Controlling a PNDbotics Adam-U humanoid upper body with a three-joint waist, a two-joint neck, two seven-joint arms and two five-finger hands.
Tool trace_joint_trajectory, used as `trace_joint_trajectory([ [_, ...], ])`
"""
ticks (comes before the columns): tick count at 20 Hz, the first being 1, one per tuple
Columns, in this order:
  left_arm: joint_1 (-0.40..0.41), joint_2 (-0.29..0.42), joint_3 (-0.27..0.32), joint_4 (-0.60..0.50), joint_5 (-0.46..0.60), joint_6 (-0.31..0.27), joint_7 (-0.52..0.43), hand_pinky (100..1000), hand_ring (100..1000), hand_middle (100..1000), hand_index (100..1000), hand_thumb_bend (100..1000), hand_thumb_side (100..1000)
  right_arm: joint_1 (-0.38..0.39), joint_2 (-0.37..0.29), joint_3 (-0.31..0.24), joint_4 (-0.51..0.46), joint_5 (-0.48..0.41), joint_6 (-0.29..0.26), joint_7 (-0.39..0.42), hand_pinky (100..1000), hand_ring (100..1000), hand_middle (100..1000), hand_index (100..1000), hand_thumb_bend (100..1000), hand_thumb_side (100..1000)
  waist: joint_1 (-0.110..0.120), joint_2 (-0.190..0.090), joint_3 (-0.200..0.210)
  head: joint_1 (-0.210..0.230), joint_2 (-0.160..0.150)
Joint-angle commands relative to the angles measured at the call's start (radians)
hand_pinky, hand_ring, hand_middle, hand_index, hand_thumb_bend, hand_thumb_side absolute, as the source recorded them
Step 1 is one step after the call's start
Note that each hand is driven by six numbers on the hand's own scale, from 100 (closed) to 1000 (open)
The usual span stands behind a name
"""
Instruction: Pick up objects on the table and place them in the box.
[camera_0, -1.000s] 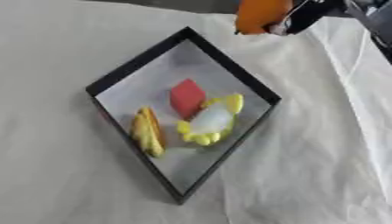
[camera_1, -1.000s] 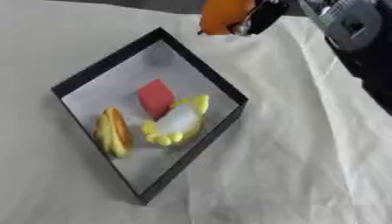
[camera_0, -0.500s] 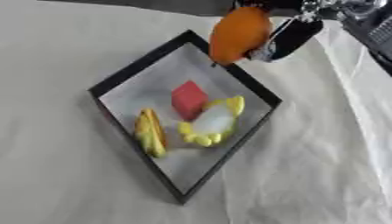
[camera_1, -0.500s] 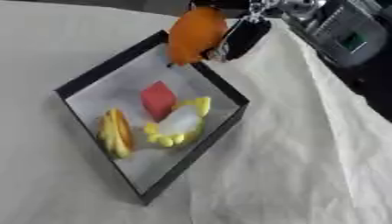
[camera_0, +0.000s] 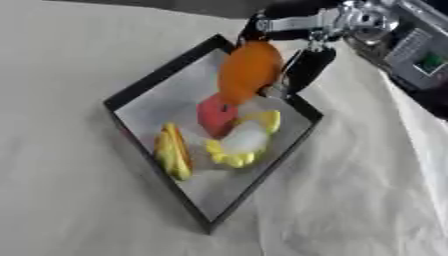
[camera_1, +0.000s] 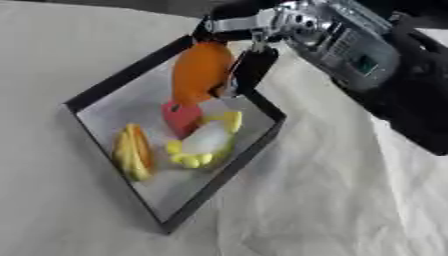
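So the right hand (camera_0: 297, 60) has swung in from the top right corner with the elongated orange object (camera_0: 249, 71); a second ago it was way out past the far corner of the shallow black-walled box with the pale grey floor (camera_0: 157, 82), half a second ago it was crossing the far rim, and now the orange thing hangs right over the inside of the box; it looks lower too, though the head seems to have tilted a bit, so some of that shift is just the camera.

The dark fingers (camera_1: 254, 65) are curled against the orange object's right side, pinching it from above; nothing has let go.

Inside the box nothing seems to have budged: the red block (camera_0: 213, 116) sits just under the orange tip, the yellow and white lumpy toy (camera_0: 241, 145) is right next to it, and the yellow and orange hot-dog-shaped piece (camera_0: 172, 151) lies toward the left wall.

Meaning for the task: this one looks basically at the drop point; the release should land it on or beside the red block, so it may roll a little. The left hand doesn't show anywhere, and the cream cloth (camera_0: 79, 200) around the box shows no other objects in view.
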Motion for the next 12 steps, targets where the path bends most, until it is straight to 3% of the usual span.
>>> trace_joint_trajectory([
  [1,-0.01,0.022,0.005,-0.015,0.004,0.0,-0.001,871,797,733,798,354,582,-0.026,0.01,0.011,0.027,0.013,-0.005,-0.008,799,696,600,694,180,100,0.019,-0.025,0.002,-0.004,-0.009],
  [7,-0.013,0.016,0.003,-0.015,0.004,0.001,-0.002,871,797,733,798,355,583,-0.038,0.06,0.055,0.091,0.05,-0.019,-0.003,798,705,608,702,195,100,0.017,-0.02,0.007,-0.004,-0.013],
  [9,-0.012,0.015,0.004,-0.015,0.003,0.001,-0.002,871,797,733,797,355,584,-0.039,0.072,0.071,0.116,0.073,-0.03,0.004,805,736,644,734,247,100,0.016,-0.018,0.009,-0.004,-0.013],
  [12,-0.01,0.015,0.005,-0.015,0.003,0.002,0.0,871,797,732,797,355,584,-0.038,0.078,0.077,0.132,0.105,-0.057,0.012,834,807,739,804,381,185,0.015,-0.016,0.01,-0.001,-0.012],
])
